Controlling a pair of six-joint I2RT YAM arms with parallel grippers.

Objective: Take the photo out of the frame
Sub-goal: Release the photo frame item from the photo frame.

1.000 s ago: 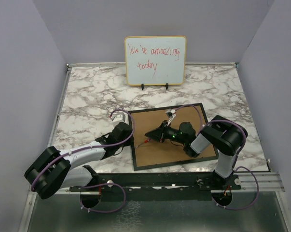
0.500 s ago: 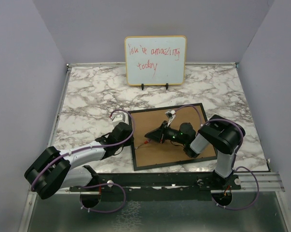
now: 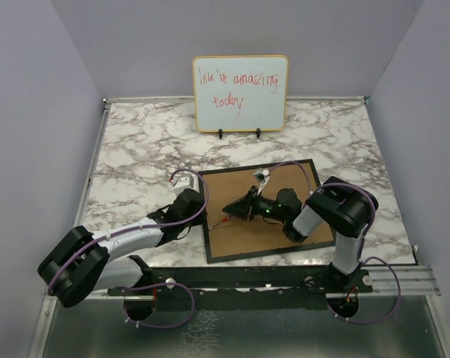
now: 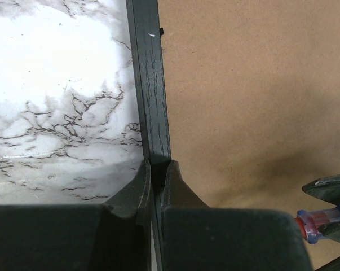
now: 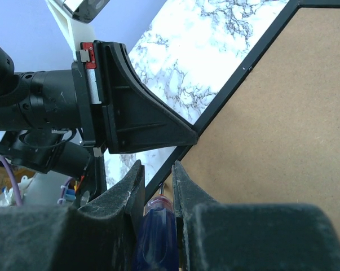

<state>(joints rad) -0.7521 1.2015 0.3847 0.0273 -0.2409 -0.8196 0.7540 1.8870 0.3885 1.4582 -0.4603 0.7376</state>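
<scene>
The black frame (image 3: 314,170) lies face down on the table, its brown fibreboard back panel (image 3: 243,186) up. The photo is hidden under the panel. My left gripper (image 3: 201,211) is shut on the frame's left rail (image 4: 150,101), one finger on each side. My right gripper (image 3: 228,212) is shut on a small screwdriver with a blue and red handle (image 5: 155,231); its thin tip (image 3: 220,221) reaches the panel's left edge by the rail. The screwdriver also shows in the left wrist view (image 4: 322,217).
A wood-edged whiteboard (image 3: 241,92) with red handwriting stands on a small stand at the back of the marble table (image 3: 135,149). Grey walls enclose the table on three sides. A metal rail (image 3: 404,276) runs along the near edge.
My right gripper with the screwdriver has edged slightly left and back over the panel. The left gripper and the frame have not moved.
</scene>
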